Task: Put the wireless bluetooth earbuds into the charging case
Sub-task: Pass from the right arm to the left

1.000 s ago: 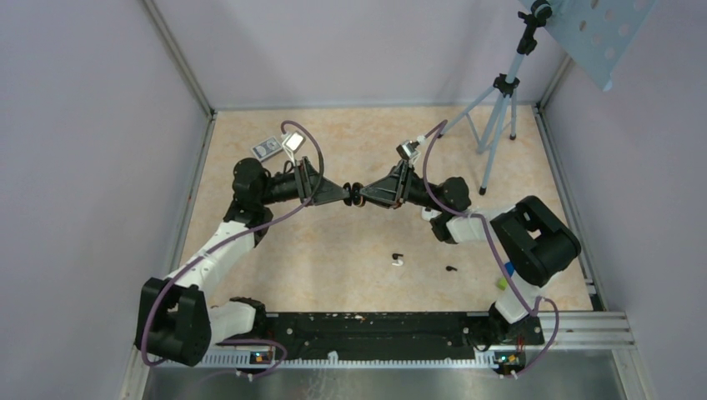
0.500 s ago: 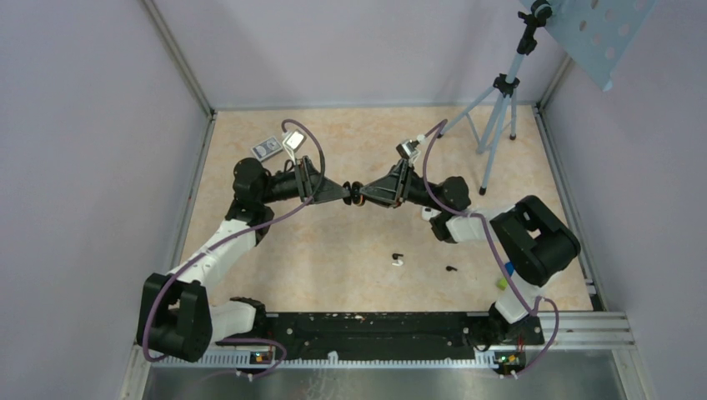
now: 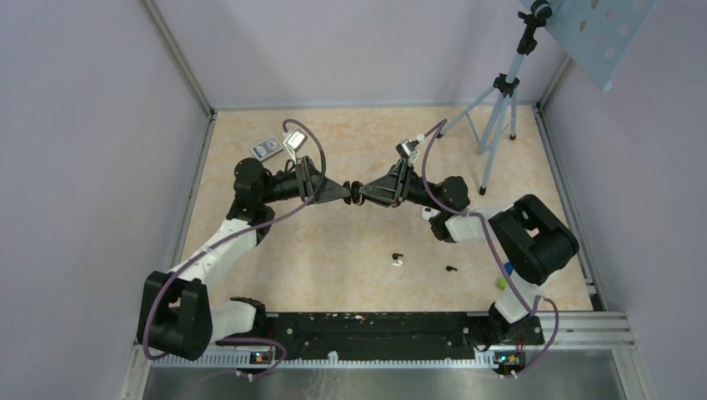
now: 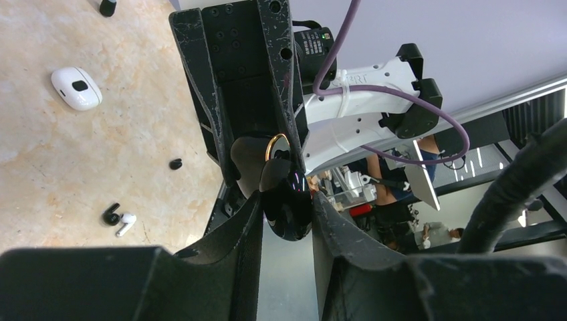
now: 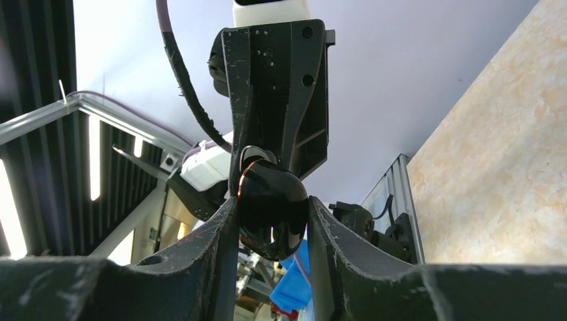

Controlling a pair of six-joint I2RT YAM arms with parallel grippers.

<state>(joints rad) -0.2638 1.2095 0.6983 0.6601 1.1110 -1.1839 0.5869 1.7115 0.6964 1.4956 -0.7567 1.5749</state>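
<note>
A glossy black charging case (image 3: 356, 197) with a gold rim hangs in mid-air above the middle of the table, between both grippers, which meet tip to tip. My left gripper (image 4: 286, 199) has its fingers against both sides of the case (image 4: 289, 212). My right gripper (image 5: 273, 202) is shut on the case (image 5: 271, 190) from the opposite side. On the table below lie a black earbud (image 3: 395, 255) and a white earbud (image 3: 399, 262) side by side, with another black earbud (image 3: 451, 268) further right. The left wrist view shows the pair of earbuds (image 4: 118, 219) too.
A white charging case (image 4: 75, 87) lies on the table near the right arm. A grey flat device (image 3: 267, 148) sits at the back left. A tripod (image 3: 498, 112) stands at the back right, and a green ball (image 3: 502, 283) lies by the right arm's base.
The left gripper's fingers have closed in onto the black case. Both arms and the case have stayed almost where they were.
</note>
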